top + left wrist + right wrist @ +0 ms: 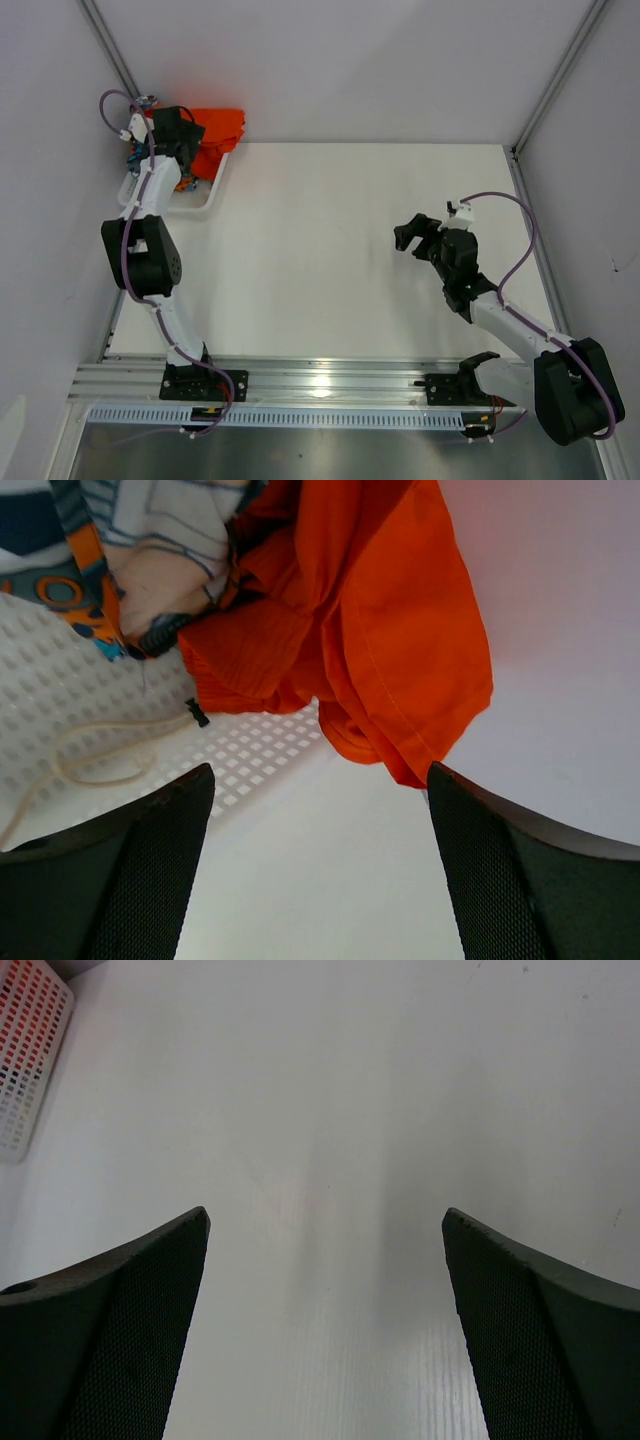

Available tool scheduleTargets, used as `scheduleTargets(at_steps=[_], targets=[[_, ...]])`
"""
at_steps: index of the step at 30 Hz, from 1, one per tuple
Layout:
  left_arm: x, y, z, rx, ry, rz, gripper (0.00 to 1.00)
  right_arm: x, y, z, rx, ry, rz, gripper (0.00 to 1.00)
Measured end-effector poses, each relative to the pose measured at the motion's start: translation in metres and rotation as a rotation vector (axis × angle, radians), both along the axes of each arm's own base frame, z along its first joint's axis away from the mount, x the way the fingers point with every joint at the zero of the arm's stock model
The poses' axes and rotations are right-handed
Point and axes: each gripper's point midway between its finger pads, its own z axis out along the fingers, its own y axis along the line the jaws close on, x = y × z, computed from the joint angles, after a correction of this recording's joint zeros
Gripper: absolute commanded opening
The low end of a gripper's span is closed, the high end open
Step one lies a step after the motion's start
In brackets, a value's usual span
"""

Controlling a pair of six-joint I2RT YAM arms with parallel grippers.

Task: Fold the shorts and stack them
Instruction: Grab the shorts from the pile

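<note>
The plain orange shorts (218,135) lie bunched in the white mesh basket (206,196) at the table's far left corner, spilling over its far rim. In the left wrist view the orange shorts (370,630) hang just ahead of my fingers, with the cartoon-print shorts (150,540) beside them and a white drawstring (100,752) on the basket floor (50,670). My left gripper (320,780) hovers over the basket, open, with nothing between its pads. My right gripper (414,236) hangs open over bare table at the right, nothing in it.
White walls close in the table on the left, back and right. The basket (28,1050) shows at the far left of the right wrist view. A metal rail (320,380) with both arm bases runs along the near edge.
</note>
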Motion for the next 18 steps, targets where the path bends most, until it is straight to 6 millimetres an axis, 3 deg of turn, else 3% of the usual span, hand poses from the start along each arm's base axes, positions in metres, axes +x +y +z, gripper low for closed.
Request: scheduleTargets(at_steps=[9, 18], targets=[[0.008, 0.026, 0.004, 0.157, 0.044, 0.028, 0.77, 0.0, 0.0, -0.004, 0.0, 0.013, 0.001, 0.99], [0.026, 0.03, -0.048, 0.167, 0.137, 0.012, 0.65, 0.0, -0.003, -0.005, -0.003, 0.02, -0.006, 1.0]])
